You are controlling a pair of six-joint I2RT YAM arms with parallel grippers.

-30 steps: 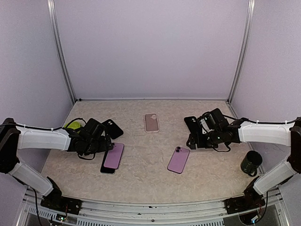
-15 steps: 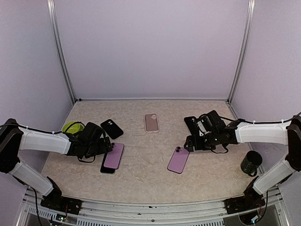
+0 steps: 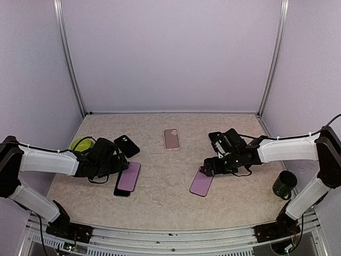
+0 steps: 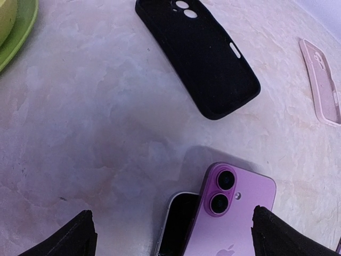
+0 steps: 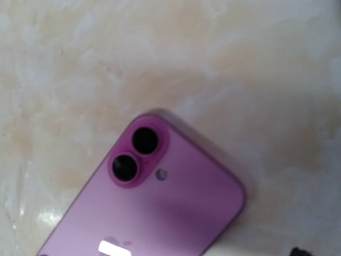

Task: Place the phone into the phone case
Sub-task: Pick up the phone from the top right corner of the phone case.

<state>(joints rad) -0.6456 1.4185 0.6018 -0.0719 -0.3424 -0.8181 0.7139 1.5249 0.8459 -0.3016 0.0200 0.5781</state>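
At the far left of the overhead view a green plate [image 3: 80, 143] sits on the table [image 3: 160, 208], out of the way of the work. Just right of it the left gripper [image 3: 118, 164] hovers low with its jaws spread fully and nothing between them. In the left wrist view its fingertips [image 4: 69, 240] stand at the two bottom corners, framing the camera end of a purple phone [image 4: 234, 210]. That phone lies face down and overlaps a dark phone [image 4: 178, 224] beneath it, so one edge probably sits a little raised and is easier to catch. Above it in that frame a black phone case [image 4: 200, 58] lies near but apart, apparently hollow side up to receive a phone.

At upper centre of the overhead view a pink case [image 3: 171, 138] lies alone. Right of centre a second purple phone [image 3: 202, 182] lies flat and face down, with the right gripper [image 3: 209, 167] over its upper end. The right wrist view shows that phone's camera end in its lower part. Those jaws are as wide as they go and grip nothing, a spread that looks meant to straddle the phone's width. A second black case [image 3: 216, 140] lies just beyond, partly hidden by the arm. At lower right a black cup [image 3: 284, 184] stands well apart.
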